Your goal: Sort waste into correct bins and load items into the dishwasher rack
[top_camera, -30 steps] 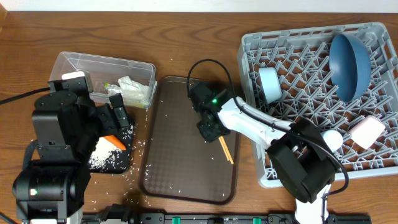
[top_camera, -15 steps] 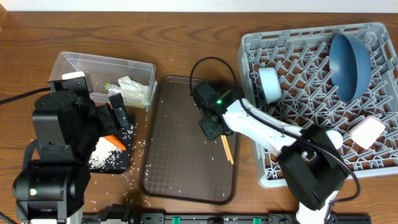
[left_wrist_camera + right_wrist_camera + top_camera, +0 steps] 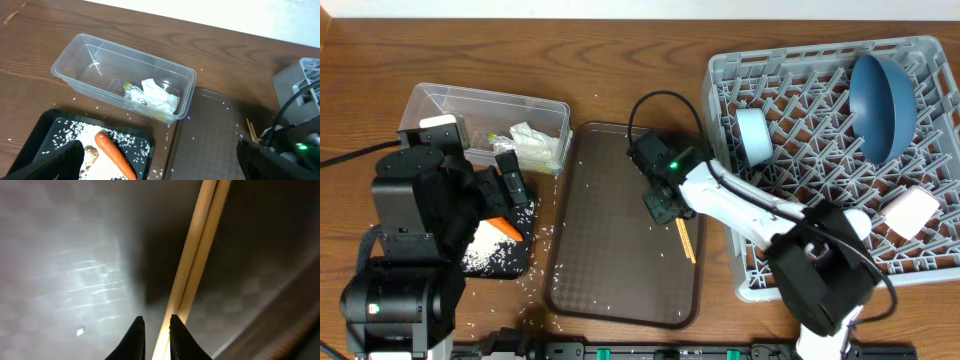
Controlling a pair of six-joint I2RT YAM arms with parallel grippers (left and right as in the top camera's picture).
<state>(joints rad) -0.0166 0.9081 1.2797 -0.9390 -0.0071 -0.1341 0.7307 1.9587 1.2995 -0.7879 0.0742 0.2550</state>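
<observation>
Looking down on the wood-grain table [image 3: 620, 60], we see the right gripper [image 3: 660, 207] low over the dark brown serving tray [image 3: 610, 260], whose surface has a fine checkered texture. In the wrist view its two dark fingertips [image 3: 137, 335] stand almost pressed together, poised just over a pair of pale, straight wooden chopsticks [image 3: 192, 265] near one end. The sticks run away slantwise across the tray.

The left gripper [image 3: 160, 150] hangs spread wide, holding nothing, above the shallow black tray [image 3: 50, 127]. On that tray lie a smooth orange carrot piece [image 3: 115, 155], a brown lump [image 3: 91, 150] and a scatter of white rice grains [image 3: 70, 132]. Just beyond it, the clear thin-walled tub [image 3: 75, 55] holds crumpled white paper [image 3: 160, 97] and a small green-yellow wrapper [image 3: 131, 90].

In the grey peg-latticed rack [image 3: 740, 75] a rounded dark blue dish [image 3: 882, 95] stands tilted (a pale pink cup [image 3: 912, 210] lies toward the rack's right edge).
</observation>
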